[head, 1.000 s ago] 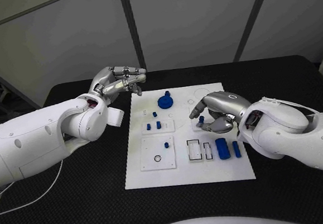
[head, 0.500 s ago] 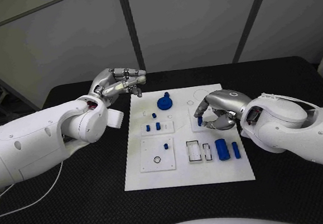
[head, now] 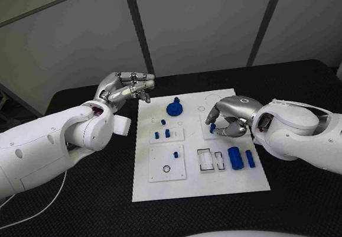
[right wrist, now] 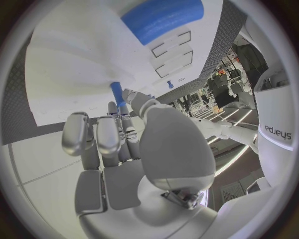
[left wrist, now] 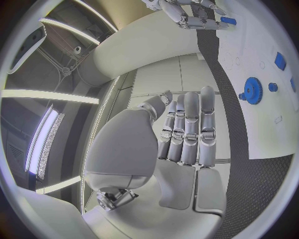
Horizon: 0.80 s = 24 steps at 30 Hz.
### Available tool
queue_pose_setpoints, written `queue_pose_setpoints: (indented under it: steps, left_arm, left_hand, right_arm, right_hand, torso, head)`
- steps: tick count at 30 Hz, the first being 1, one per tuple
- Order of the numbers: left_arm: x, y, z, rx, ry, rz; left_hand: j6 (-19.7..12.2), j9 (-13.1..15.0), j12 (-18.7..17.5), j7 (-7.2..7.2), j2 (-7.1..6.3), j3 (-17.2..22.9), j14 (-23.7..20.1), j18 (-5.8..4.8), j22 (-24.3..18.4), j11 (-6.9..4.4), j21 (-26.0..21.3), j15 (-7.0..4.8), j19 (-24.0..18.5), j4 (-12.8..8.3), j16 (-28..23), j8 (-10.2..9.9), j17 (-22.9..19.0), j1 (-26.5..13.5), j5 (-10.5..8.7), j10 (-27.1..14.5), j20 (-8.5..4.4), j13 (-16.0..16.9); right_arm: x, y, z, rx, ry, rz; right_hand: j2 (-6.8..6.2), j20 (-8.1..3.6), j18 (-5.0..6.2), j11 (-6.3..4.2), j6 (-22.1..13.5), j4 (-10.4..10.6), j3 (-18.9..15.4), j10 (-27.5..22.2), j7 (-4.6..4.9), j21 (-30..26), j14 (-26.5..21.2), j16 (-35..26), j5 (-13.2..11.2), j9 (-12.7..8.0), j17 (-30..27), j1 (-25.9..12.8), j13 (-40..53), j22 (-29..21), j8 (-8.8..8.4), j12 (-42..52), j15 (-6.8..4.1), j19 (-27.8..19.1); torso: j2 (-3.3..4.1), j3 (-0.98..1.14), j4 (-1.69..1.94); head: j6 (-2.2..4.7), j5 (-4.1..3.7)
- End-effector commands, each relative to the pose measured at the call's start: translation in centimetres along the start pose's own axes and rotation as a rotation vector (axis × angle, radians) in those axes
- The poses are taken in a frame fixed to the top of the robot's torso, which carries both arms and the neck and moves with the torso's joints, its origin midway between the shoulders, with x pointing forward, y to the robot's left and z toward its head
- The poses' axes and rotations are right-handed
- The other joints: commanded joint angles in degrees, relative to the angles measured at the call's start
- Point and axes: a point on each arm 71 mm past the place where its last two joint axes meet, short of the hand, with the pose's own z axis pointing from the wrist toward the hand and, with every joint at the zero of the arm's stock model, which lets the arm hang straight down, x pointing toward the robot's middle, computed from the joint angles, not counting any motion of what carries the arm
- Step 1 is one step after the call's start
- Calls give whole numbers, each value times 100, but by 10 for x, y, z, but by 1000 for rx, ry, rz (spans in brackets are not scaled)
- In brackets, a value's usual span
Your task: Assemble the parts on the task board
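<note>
The white rectangular task board (head: 196, 145) lies flat in the middle of the black counter (head: 91, 219), and everything here is placed against it. The right hand (head: 227, 118) hovers over the board's right-hand part, about halfway along its length, with its silver fingers curled downward. Its fingertips are open around a small blue peg (head: 212, 128), not yet gripping it; the right wrist view shows the same thin blue peg (right wrist: 117, 92) standing out from the fingertips (right wrist: 127, 102) toward the board's white surface (right wrist: 74, 64). Whether the peg's tip touches the board cannot be told.

The left hand (head: 125, 86) hangs just off the board's far left corner, above the counter, holding nothing. Its fingers lie side by side and nearly straight in the left wrist view (left wrist: 187, 132), so it is narrow rather than spread.

On the board's far end sits a round blue gear-shaped part (head: 175, 106), also seen in the left wrist view (left wrist: 251, 90). Nearer the board's middle stand two short blue pegs (head: 163, 134) side by side, and a single short blue peg (head: 177, 153) stands in the square white plate on the board's near left part. At the board's near right corner lie a thick blue cylinder (head: 235, 158) and a thinner blue bar (head: 250, 158), parallel and just beside each other, next to two black-outlined rectangular slots (head: 205, 159).
</note>
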Motion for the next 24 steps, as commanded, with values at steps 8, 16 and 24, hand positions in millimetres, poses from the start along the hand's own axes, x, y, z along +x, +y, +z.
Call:
queue_pose_setpoints:
  steps: [8,16,24]
  left_arm:
    - [1,-1,0,4,10,-5]
    - [0,-1,0,2,8,-5]
    - [0,-1,0,-1,10,-5]
  left_hand:
    - [-2,-5,37,27,42,-53,-38,-15,-10,5,-37,24,-39,6,-39,31,-12,-14,2,-47,14,11]
    - [-1,-4,40,27,51,-55,-38,-14,-12,4,-41,24,-39,10,-40,33,-15,-16,2,-49,15,12]
    - [-1,-4,40,27,51,-55,-38,-14,-12,4,-41,24,-39,10,-40,33,-15,-16,2,-49,15,12]
  right_arm:
    - [2,0,3,0,25,-31]
    - [4,0,4,7,60,-49]
    - [5,-2,5,19,63,-64]
  right_hand:
    - [94,-38,12,-62,154,14,71,237,-5,39,93,48,-16,37,53,57,26,84,69,183,-56,86]
    - [200,-115,-65,-179,465,4,134,688,-56,281,124,124,-25,112,110,135,104,361,193,422,-147,348]
    - [247,-149,-83,-213,565,-10,143,800,-73,336,132,144,-31,139,119,172,132,426,225,456,-178,405]
  torso:
    - [-3,0,0]
    - [-4,0,3]
    - [-9,-2,-2]
  head:
    - [-8,-8]
    - [-23,-5]
    - [-37,3]
